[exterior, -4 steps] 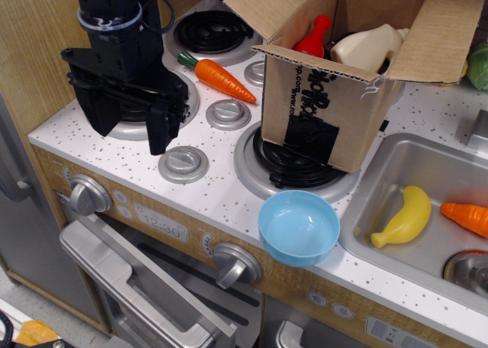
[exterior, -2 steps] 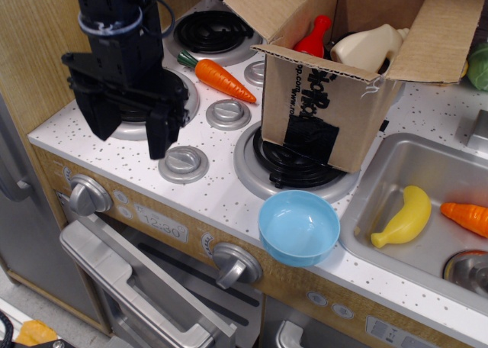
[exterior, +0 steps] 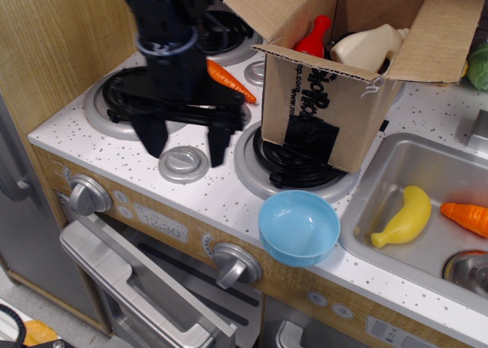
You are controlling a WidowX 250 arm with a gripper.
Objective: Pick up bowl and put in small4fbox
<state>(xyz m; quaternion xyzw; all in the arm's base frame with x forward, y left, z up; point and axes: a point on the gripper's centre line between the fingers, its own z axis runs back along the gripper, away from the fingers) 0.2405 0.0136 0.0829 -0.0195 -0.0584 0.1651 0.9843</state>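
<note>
Nothing of the task is done yet. My black gripper hangs above the stovetop with its two fingers spread apart and empty. The small round light-blue plastic bowl sits to its right and nearer the counter's front edge, untouched. The brown corrugated cardboard box stands right of the gripper and further back, flaps open. Reaching, grasping, lifting and placing all remain, in my judgement.

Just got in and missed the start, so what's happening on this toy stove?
A robot arm's hand hangs open over the stovetop, holding nothing. The light-blue bowl sits untouched at the counter's front edge, to the right of the hand. The cardboard box stands open on a burner behind the bowl, already holding a red and a cream item. The bowl is not yet picked up.
</note>
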